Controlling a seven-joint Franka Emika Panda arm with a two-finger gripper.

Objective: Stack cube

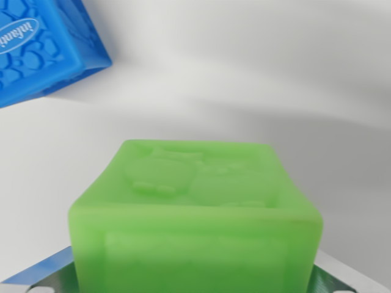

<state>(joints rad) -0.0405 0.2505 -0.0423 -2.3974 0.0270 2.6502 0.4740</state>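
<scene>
Green and slightly translucent, the soft cube (194, 217) filled the lower middle of the wrist view, its top face bearing a raised relief we could not read clearly. It sat between the gripper (195, 282) fingers, whose metal tips (40, 276) showed at both lower corners; they looked closed on its sides, though the contact itself was hidden. Up at the wrist view's left, well apart, we saw the blue cube (43, 46) with embossed lettering, resting on the white table (256, 79). We judged the risks to be a squashy block slipping or tilting in the grip, and an off-centre release toppling it. We saw no containers.
</scene>
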